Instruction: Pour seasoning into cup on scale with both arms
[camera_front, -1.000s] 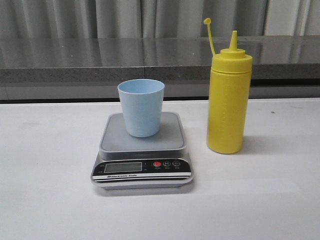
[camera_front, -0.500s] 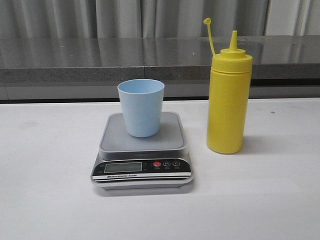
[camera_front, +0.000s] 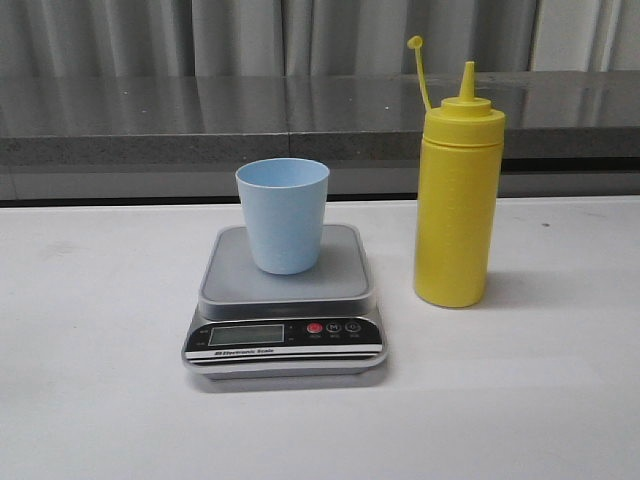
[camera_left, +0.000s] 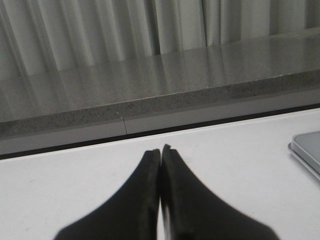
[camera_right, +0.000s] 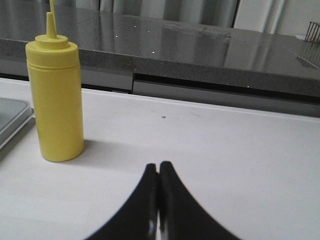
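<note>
The light blue cup stands upright on the silver platform of the scale at the table's middle. The yellow seasoning bottle stands upright on the table right of the scale, its cap hanging off on its strap. It also shows in the right wrist view. My left gripper is shut and empty over bare table, with a corner of the scale off to one side. My right gripper is shut and empty, apart from the bottle. Neither gripper shows in the front view.
A grey stone ledge with curtains behind it runs along the back of the white table. The scale's black front panel with display and red button faces the front.
</note>
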